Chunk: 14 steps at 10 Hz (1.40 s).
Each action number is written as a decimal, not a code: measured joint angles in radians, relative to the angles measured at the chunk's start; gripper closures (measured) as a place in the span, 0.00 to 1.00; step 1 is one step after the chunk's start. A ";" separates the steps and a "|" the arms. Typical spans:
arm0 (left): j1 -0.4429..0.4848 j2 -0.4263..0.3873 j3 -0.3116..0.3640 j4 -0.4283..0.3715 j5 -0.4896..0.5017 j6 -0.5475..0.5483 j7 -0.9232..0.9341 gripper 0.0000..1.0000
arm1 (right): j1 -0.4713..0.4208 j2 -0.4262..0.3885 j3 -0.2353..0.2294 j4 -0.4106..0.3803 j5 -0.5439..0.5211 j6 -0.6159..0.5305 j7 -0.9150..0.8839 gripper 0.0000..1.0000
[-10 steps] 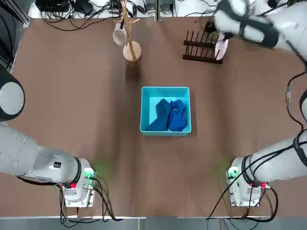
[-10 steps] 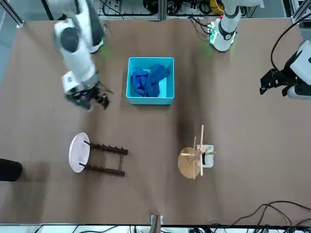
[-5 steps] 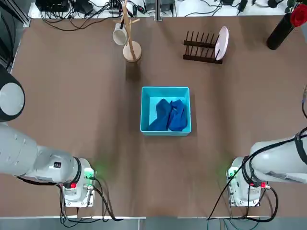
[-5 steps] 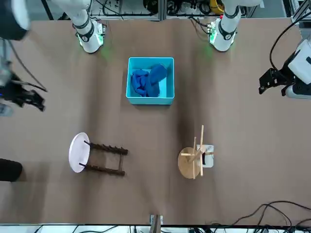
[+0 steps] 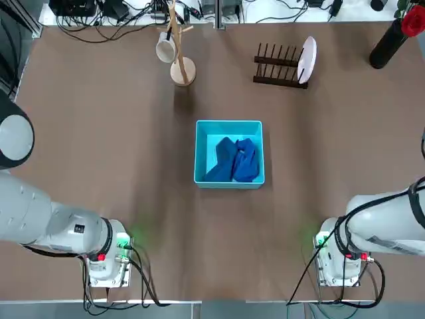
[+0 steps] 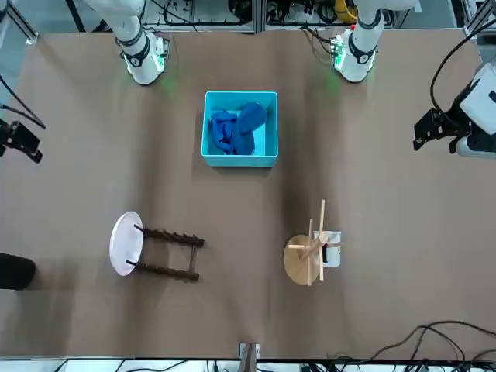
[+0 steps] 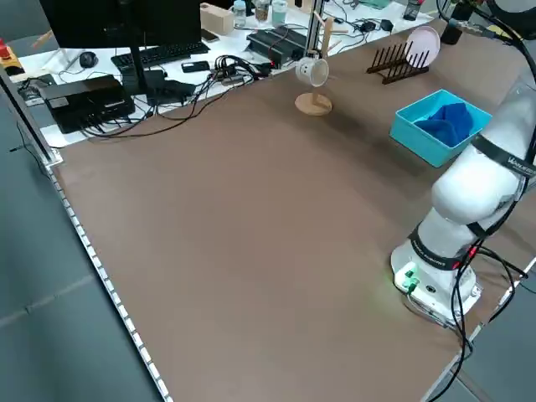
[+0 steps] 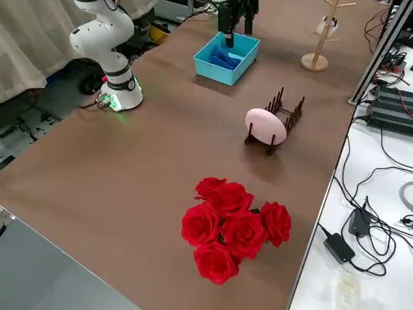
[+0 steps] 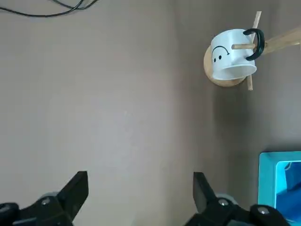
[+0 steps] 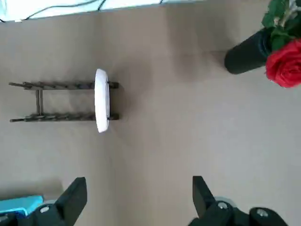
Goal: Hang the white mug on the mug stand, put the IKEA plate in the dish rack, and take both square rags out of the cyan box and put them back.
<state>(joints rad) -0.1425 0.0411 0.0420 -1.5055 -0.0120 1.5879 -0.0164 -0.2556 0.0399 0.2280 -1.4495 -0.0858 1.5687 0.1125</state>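
Observation:
The white mug [image 5: 165, 50] hangs from a peg of the light wooden mug stand [image 5: 183, 71], also seen in the left wrist view as mug [image 9: 231, 61]. At the right end of the dark dish rack [image 5: 279, 66], the IKEA plate [image 5: 307, 58] stands on edge. Both dark blue rags [image 5: 236, 159] lie bunched inside the cyan box [image 5: 229, 123] at mid-table. My left gripper [image 6: 431, 129] hovers open and empty high over the table's left side, as left gripper [image 9: 138, 193] shows. Raised off the table's right side, my right gripper [image 6: 20, 139] is open and empty, looking down on the plate [image 10: 101, 100].
A black vase of red roses [image 5: 393, 32] stands at the far right corner, beyond the rack. Cables and electronics [image 5: 113, 13] line the far edge. Bare brown tabletop [image 5: 119, 166] surrounds the box.
My right arm has pulled away from the dish rack and swung out to the table's right side, leaving the plate standing in the rack. The left arm has not moved.

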 joint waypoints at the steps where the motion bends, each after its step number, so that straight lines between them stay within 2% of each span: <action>1: 0.000 0.000 0.000 0.000 0.000 0.003 0.000 0.02 | 0.000 -0.015 -0.008 0.008 0.000 -0.023 0.000 0.01; 2: 0.000 0.000 0.000 0.000 0.000 0.005 0.000 0.02 | 0.003 -0.038 -0.017 0.009 0.000 -0.034 0.000 0.01; 3: 0.000 0.000 0.000 0.000 0.000 0.006 0.000 0.02 | 0.029 -0.060 -0.046 0.009 0.001 -0.046 -0.004 0.01; 5: 0.000 0.000 0.000 0.000 0.000 0.007 0.000 0.02 | 0.192 -0.091 -0.201 -0.013 0.001 -0.062 -0.008 0.01; 6: 0.000 0.000 0.000 0.000 0.000 0.007 0.000 0.02 | 0.245 -0.098 -0.253 -0.030 0.001 -0.057 -0.012 0.01; 7: 0.002 0.000 0.000 0.000 0.001 0.007 0.000 0.02 | 0.262 -0.101 -0.272 -0.050 0.001 -0.044 -0.016 0.01; 9: 0.033 0.000 0.001 0.000 0.002 0.006 0.002 0.02 | 0.265 -0.106 -0.275 -0.078 0.001 -0.028 -0.021 0.01; 14: 0.060 0.000 -0.010 0.000 0.002 0.006 0.015 0.02 | 0.273 -0.112 -0.276 -0.085 0.003 -0.027 -0.022 0.01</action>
<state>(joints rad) -0.0820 0.0409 0.0317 -1.5054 -0.0104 1.5942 -0.0017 0.0174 -0.0718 -0.0483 -1.5341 -0.0830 1.5420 0.0904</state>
